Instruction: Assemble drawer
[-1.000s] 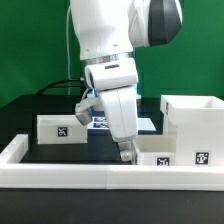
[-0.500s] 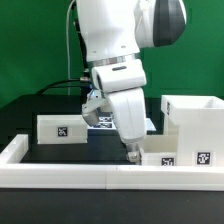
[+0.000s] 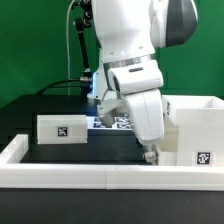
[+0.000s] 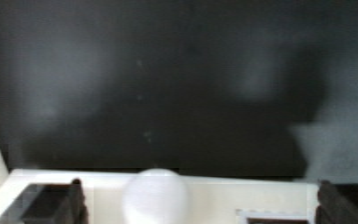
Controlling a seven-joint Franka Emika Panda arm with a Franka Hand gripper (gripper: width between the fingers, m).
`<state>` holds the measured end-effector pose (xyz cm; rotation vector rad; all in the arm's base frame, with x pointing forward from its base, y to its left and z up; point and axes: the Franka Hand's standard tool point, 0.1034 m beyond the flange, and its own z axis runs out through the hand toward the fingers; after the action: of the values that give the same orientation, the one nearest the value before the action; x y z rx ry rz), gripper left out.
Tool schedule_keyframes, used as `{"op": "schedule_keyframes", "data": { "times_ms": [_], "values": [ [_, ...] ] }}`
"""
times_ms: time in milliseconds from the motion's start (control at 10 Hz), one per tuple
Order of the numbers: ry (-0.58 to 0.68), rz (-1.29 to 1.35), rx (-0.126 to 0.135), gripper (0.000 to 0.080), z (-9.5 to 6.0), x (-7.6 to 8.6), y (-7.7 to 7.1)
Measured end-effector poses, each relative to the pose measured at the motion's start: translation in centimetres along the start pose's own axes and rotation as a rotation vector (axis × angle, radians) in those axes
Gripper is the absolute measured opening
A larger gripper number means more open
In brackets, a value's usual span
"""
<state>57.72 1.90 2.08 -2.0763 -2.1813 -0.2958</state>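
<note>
The large white casing (image 3: 196, 116) stands at the exterior view's right. A low white box (image 3: 62, 128) with a marker tag lies at the left. A second low white box (image 3: 187, 155) with a tag sticks out of the casing's left side, partly hidden by the arm. My gripper (image 3: 151, 155) is down at this box's left end. In the wrist view my gripper (image 4: 197, 205) is open, its dark fingers (image 4: 51, 202) wide apart. Between them lies the box's white surface (image 4: 247, 195) with a rounded white knob (image 4: 158, 195).
The marker board (image 3: 118, 122) lies on the black table behind the arm. A long low white rail (image 3: 90, 177) edges the table's front and left side. A black cable runs down at the back left.
The arm and gripper have moved toward the exterior view's right, pushing the second low box into the casing. The casing now covers more of that box, and one of the box's tags is hidden.
</note>
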Motion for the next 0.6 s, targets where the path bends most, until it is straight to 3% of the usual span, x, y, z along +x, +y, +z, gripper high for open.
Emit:
{"op": "schedule_keyframes", "data": {
  "times_ms": [300, 600],
  "values": [
    [0.012, 0.006, 0.003, 0.0649, 0.5, 1.4, -0.2],
    [-0.005, 0.031, 0.009, 0.0649, 0.5, 1.6, -0.1]
  ]
}}
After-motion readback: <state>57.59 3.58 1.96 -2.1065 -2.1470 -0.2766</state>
